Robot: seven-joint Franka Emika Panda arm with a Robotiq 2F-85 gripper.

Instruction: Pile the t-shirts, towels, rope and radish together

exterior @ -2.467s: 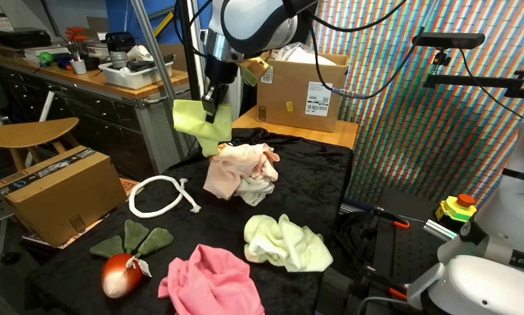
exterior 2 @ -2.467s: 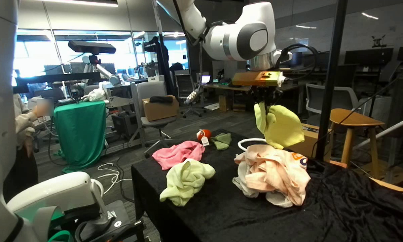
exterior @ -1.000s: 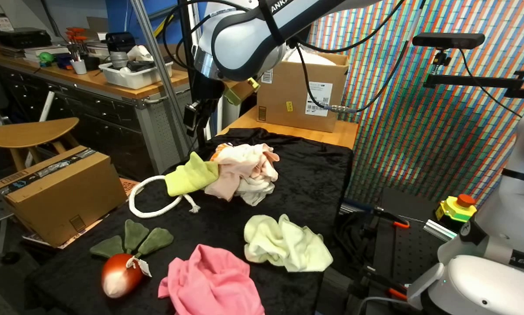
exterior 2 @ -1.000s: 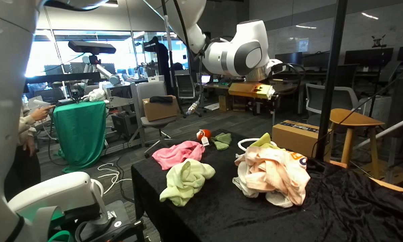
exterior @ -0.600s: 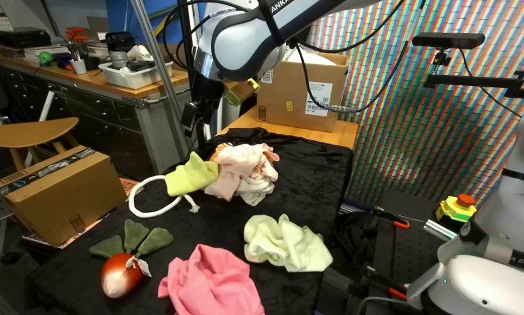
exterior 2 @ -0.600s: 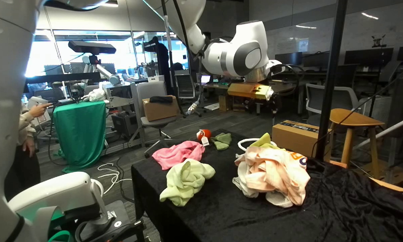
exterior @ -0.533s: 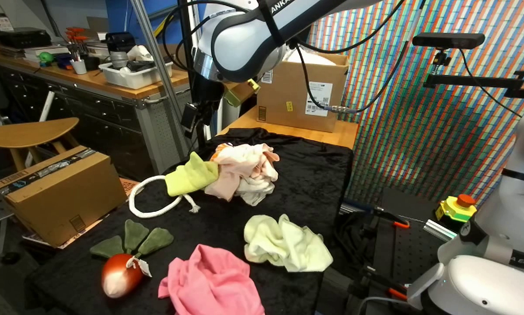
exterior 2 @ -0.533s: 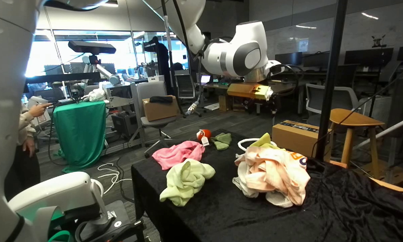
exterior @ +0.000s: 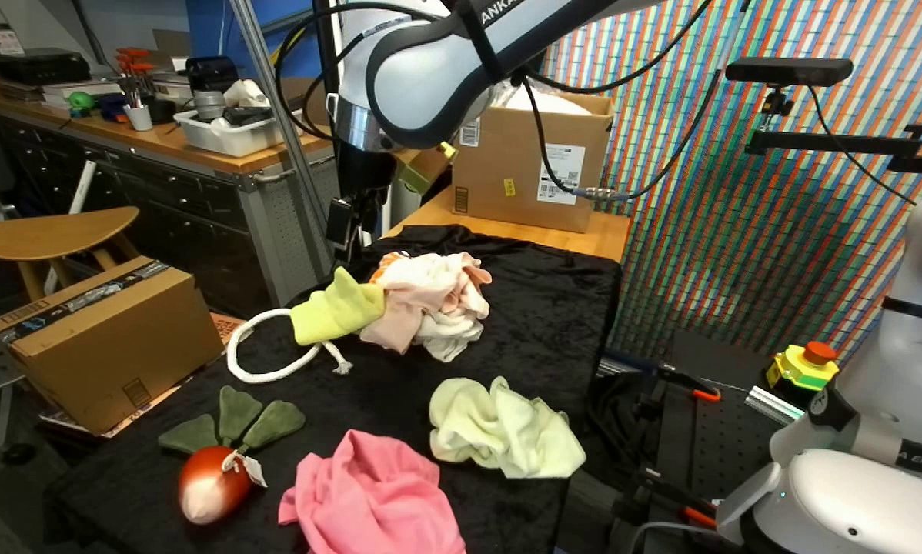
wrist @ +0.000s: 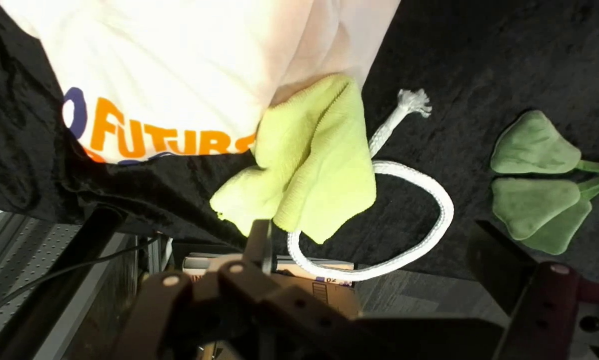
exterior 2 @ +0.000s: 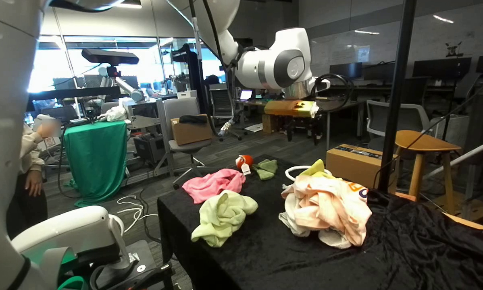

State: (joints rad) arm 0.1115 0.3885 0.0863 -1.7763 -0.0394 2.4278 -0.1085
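Rope (exterior: 259,378) left of centre in an exterior view, partly covered by the yellow towel (exterior: 336,311); radish (exterior: 211,483) at lower left. End effector (wrist: 370,235) spread wide, low in the wrist view.

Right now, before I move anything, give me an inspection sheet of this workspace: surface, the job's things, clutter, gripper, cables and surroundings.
Surface: rumpled black cloth, with bare wood along one edge.
Job's things, together: orange-lettered peach cloth, greyish-white cloth showing beneath it; yellow-green cloth against the peach one, covering part of the rope.
Job's things, apart: pale green cloth, pink cloth, radish.
Clutter: cardboard box beside the black cloth; large carton on the bare wood.
Gripper: open, raised, nothing held.
Cables: black cable looping by the arm; white cables on the floor.
Surroundings: person near a green drape; wooden stool; red-and-yellow button box.
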